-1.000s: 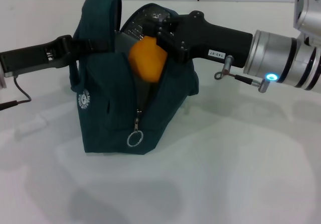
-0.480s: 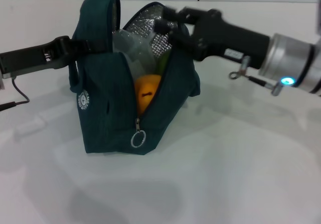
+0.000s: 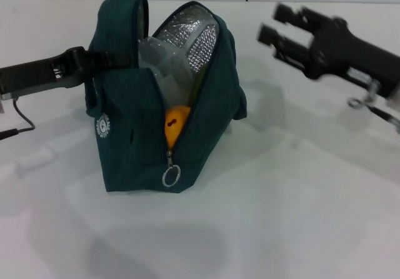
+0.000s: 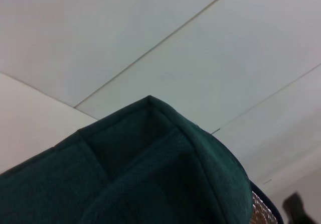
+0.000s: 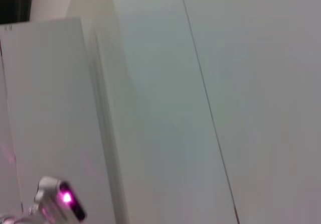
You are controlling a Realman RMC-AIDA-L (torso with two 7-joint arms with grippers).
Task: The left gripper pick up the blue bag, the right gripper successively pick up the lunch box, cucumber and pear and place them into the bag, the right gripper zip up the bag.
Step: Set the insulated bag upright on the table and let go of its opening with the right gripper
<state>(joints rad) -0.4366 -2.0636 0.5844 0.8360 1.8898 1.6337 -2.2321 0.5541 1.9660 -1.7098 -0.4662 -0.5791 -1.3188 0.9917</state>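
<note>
My left fingers (image 3: 103, 59) pinch the dark teal-blue fabric bag's (image 3: 134, 147) handle; right fingers (image 3: 275, 24) spread wide, empty. The orange-yellow pear (image 3: 176, 119) could jam the zipper's metal ring-pull (image 3: 170, 176).

A small device with a glowing pink light (image 5: 65, 198) sits before pale panelled walls (image 5: 241, 83).

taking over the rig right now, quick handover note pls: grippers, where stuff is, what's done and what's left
Left gripper: at the blue bag, holding it by a handle; bag stands upright on the table, mouth open.
Right gripper: open, empty, in the air to the right of the bag, clear of it.
Pear: inside the bag, visible through the gap above the zipper ring.
Lunch box: clear plastic shows inside the top of the opening.
Cucumber: a green sliver inside, mostly hidden.
Done: all three items appear loaded.
Left: right gripper zips the bag shut.
</note>
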